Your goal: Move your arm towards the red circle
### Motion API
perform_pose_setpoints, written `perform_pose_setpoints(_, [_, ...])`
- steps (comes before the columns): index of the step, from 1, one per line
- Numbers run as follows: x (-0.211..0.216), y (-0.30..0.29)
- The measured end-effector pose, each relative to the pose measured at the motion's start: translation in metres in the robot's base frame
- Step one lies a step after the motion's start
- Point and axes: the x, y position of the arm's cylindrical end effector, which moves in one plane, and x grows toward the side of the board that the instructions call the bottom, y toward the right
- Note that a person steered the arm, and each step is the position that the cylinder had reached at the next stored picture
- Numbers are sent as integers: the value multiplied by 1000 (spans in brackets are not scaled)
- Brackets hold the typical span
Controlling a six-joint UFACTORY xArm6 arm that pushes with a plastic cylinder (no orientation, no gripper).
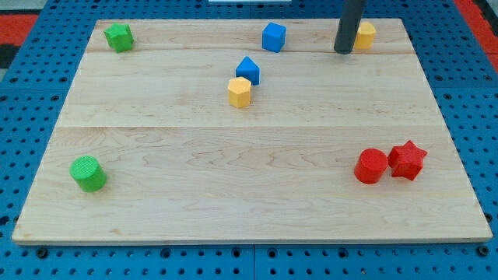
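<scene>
The red circle (371,166) is a short red cylinder at the view's lower right, touching a red star (408,160) on its right. My tip (342,51) is the lower end of the dark rod at the view's top right. It stands just left of a yellow block (364,35), far above the red circle in the view.
On the wooden board (249,202) a blue cube (274,36) sits at top centre. A blue block (248,70) and a yellow hexagon (240,92) sit close together below it. A green star (119,36) is at top left. A green cylinder (89,173) is at lower left.
</scene>
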Motion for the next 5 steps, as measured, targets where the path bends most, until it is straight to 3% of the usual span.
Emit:
perform_pose_setpoints(1, [18, -22])
perform_pose_setpoints(5, [18, -70])
